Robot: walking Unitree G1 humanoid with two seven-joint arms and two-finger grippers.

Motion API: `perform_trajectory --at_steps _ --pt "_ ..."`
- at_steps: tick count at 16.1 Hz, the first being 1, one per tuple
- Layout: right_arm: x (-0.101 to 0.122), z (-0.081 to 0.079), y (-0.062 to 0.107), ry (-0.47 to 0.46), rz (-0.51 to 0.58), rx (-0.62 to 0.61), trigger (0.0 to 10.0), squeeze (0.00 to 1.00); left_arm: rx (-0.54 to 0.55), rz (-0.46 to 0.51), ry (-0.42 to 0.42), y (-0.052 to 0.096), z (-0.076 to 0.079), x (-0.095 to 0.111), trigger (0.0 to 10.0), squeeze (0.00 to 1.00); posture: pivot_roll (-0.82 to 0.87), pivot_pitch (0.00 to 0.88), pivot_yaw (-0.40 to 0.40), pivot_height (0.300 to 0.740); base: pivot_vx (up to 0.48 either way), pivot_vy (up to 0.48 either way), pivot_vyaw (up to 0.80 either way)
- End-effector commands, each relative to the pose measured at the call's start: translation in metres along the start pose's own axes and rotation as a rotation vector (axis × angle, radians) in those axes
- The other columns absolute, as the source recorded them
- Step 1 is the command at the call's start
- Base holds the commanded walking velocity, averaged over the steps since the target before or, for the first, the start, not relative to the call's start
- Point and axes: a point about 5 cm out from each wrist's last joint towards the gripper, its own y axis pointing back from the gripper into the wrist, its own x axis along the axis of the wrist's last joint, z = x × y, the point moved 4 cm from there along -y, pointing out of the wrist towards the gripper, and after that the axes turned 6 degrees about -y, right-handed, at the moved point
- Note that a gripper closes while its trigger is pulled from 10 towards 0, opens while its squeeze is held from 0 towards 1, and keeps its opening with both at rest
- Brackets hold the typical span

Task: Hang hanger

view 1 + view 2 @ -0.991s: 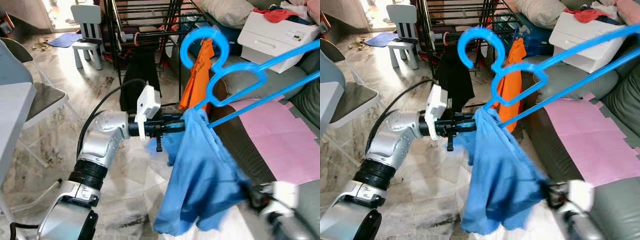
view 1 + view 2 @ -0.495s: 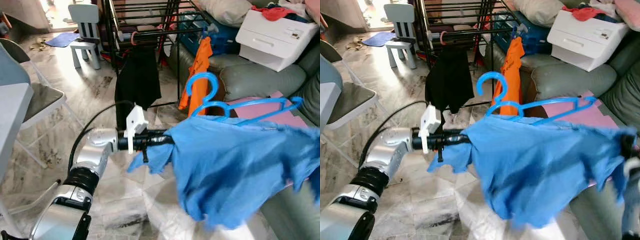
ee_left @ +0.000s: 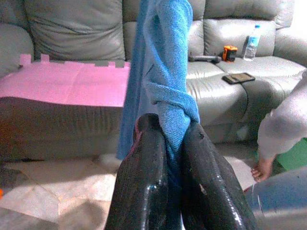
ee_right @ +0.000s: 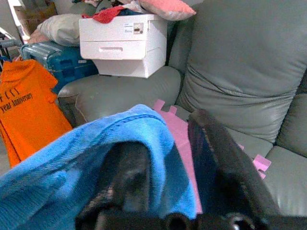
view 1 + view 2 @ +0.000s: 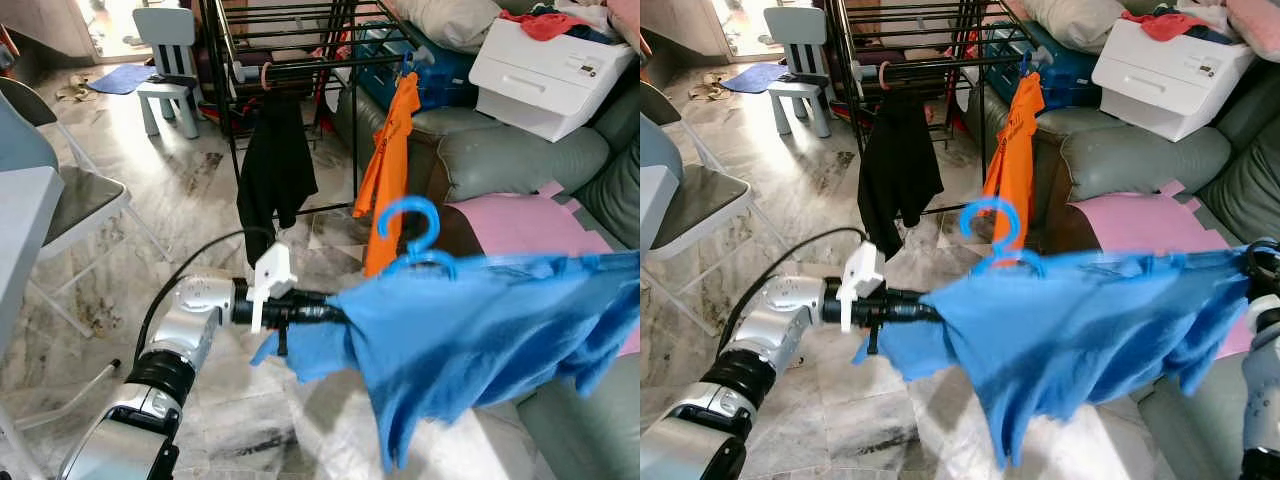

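Observation:
A blue shirt [image 5: 470,330] on a blue hanger [image 5: 408,222] is stretched almost level between my two grippers, the hook standing upright above it. My left gripper [image 5: 335,312] is shut on the shirt's left end; in the left wrist view its fingers [image 3: 144,182] pinch a fold of the blue cloth [image 3: 165,76]. At the right edge, my right gripper [image 5: 1252,268] holds the other end, with blue fabric [image 4: 96,143] between its fingers [image 4: 220,158]. The black drying rack [image 5: 300,65] stands farther off, beyond the hanger.
A black garment [image 5: 272,170] and an orange shirt [image 5: 390,170] hang on the rack. A grey sofa [image 5: 500,160] with a pink mat [image 5: 510,225] and a white box [image 5: 545,65] lies to the right. A folding chair [image 5: 70,200] is left. A person's leg [image 3: 280,129] is nearby.
The hanger, raised and tilted a second ago, has dropped and levelled. The shirt hung in a bunch then and now spreads flat between both grippers. The left arm has lowered a little.

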Motion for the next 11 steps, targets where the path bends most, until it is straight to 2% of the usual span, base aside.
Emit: perform_trajectory --at_steps 1,5,7,9,11 --pt "0.010 -0.003 -0.001 -0.012 0.027 -0.007 0.0 0.00 0.000 -0.032 -0.007 0.008 0.000 -0.005 0.0 0.00 0.03 0.000 -0.058 0.740 0.000 0.000 0.00" --pt "0.009 -0.011 -0.003 -0.019 0.017 0.012 0.0 0.00 -0.005 -0.112 -0.039 0.008 0.002 -0.017 0.0 0.00 0.03 0.000 -0.058 0.740 0.000 0.000 0.00" --pt "0.010 -0.019 -0.003 -0.026 0.019 0.030 0.0 0.00 0.038 -0.149 -0.074 0.006 -0.001 -0.022 0.0 0.00 0.03 0.000 -0.055 0.740 0.000 0.000 0.00" --pt "0.009 -0.028 -0.003 -0.031 0.014 0.051 0.0 0.00 0.105 -0.170 -0.071 0.003 -0.006 -0.028 0.0 0.00 0.02 0.000 -0.054 0.740 0.000 0.000 0.00" --pt "0.003 -0.043 -0.003 -0.044 -0.003 0.085 0.0 0.00 0.196 -0.182 -0.070 -0.006 -0.013 -0.031 0.0 0.00 0.02 0.000 -0.055 0.740 0.000 0.000 0.00"
